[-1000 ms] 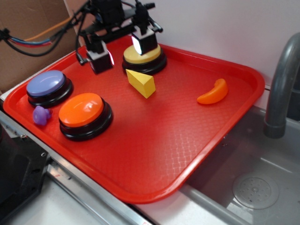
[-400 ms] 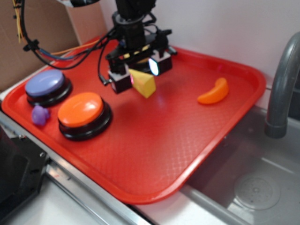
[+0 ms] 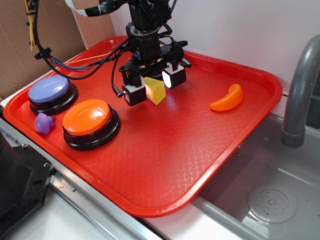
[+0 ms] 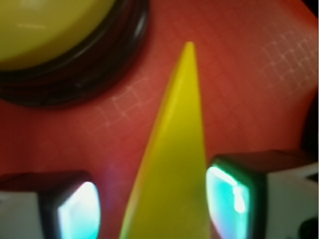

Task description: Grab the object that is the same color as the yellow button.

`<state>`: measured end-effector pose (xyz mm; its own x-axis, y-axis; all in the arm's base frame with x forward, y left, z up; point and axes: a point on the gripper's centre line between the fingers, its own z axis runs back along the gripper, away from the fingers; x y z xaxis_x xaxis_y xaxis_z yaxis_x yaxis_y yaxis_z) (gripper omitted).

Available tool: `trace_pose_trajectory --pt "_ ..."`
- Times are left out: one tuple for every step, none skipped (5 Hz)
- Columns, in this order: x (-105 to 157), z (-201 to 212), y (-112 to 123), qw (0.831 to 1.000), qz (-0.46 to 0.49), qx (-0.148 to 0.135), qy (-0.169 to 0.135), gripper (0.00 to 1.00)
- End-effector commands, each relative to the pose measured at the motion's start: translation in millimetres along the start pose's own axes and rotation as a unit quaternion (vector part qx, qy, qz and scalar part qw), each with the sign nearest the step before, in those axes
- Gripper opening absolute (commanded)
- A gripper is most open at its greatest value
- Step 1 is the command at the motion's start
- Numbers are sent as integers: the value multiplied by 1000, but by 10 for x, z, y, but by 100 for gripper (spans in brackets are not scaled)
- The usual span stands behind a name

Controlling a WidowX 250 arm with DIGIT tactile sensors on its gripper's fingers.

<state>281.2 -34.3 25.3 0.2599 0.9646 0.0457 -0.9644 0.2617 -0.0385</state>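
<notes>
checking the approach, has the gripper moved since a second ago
Yes: the gripper came down and to the right and now straddles the small yellow wedge.

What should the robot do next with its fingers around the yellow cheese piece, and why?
Probably close the fingers. The gripper is already down on the red tray, with one finger on each side of the yellow wedge. In the wrist view a gap still shows at the left finger, so the wedge does not look pinched yet. Squeezing should come before lifting.

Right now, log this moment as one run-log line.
phase: closing in | gripper: open, straddling yellow wedge | wedge: on red tray, between fingers | yellow button: just behind wedge | grasp: not yet made
</notes>
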Motion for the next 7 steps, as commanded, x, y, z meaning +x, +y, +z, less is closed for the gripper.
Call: trace_pose_trajectory --pt "87 277 -88 997 -75 0 -1 0" --pt "97 536 -54 990 -142 21 3 0" --pt "149 851 50 970 -242 13 35 0" --pt "133 1077 129 948 -316 23 38 0" --pt "47 1315 228 915 -402 21 19 0" --pt "-43 1456 314 876 -483 5 -8 0" --pt "-75 1523 394 870 -493 -10 -10 0"
